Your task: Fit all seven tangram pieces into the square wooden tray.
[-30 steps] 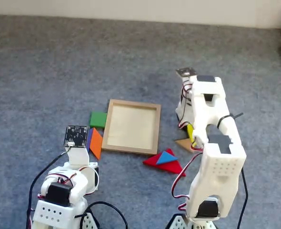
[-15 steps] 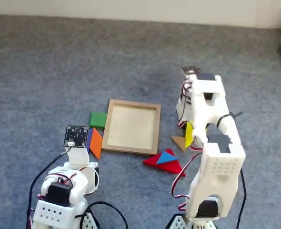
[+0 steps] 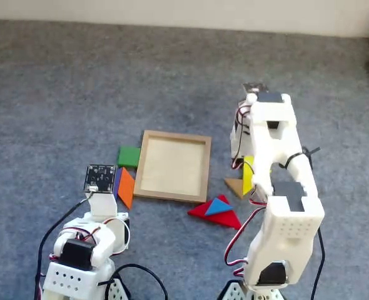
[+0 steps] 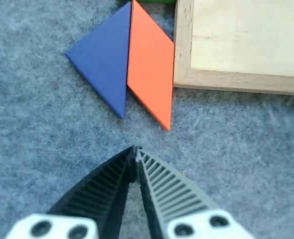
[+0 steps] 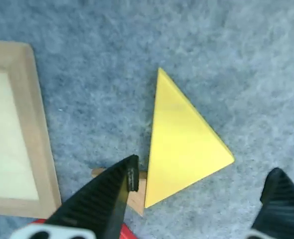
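Right hand (image 5: 204,178) spread wide above the yellow triangle (image 5: 179,134), gripping nothing; left hand (image 4: 136,154) closed, empty. Wooden tray (image 3: 175,135) holds no pieces; every placement remains.

carpeted indoor room: grey carpet (image 3: 78,81) meets a pale wall (image 3: 172,11).

The wooden tray (image 3: 141,164) has a bare floor, reachable from above. Along its left rim the green square (image 3: 129,156), orange parallelogram (image 4: 150,64) and dark blue triangle (image 4: 104,59) crowd together, the parallelogram touching the wood. Bare carpet separates them from the left gripper (image 4: 136,149), its jaws pressed together. On the right, a strip of carpet runs between the rim and the yellow triangle (image 5: 182,139), which lies between the spread fingers of the right gripper (image 5: 204,174) and overlaps a tan piece (image 5: 136,198). The red triangle (image 3: 217,217), carrying a small blue triangle (image 3: 219,205), lies just off the tray's near right corner.
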Action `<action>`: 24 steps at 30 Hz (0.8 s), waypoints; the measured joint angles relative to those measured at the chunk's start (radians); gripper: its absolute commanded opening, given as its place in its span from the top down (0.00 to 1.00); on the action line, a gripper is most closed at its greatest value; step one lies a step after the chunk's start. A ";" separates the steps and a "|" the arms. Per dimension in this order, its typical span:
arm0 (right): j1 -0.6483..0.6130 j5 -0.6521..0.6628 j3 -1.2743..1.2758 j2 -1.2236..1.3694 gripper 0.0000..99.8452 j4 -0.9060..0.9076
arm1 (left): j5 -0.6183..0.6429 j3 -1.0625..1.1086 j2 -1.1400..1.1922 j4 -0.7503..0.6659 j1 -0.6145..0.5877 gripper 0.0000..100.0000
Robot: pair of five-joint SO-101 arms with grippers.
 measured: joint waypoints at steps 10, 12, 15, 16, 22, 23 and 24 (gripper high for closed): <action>-0.005 0.000 0.100 0.028 0.66 -0.112 | 0.000 0.000 0.000 0.000 0.000 0.99; -0.005 -0.006 0.101 0.029 0.66 -0.112 | 0.000 0.000 0.000 0.000 0.000 0.99; -0.005 -0.006 0.114 0.028 0.66 -0.118 | 0.000 0.000 0.000 0.000 0.000 0.99; -0.005 -0.006 0.114 0.028 0.66 -0.118 | 0.000 0.000 0.000 0.000 0.000 0.99; -0.005 -0.006 0.115 0.028 0.72 -0.127 | 0.000 0.000 0.000 0.000 0.000 0.99; -0.005 -0.006 0.117 0.028 0.73 -0.138 | 0.000 0.000 0.000 0.000 0.000 0.99; -0.005 -0.006 0.117 0.028 0.73 -0.146 | 0.000 0.000 0.000 0.000 0.000 0.99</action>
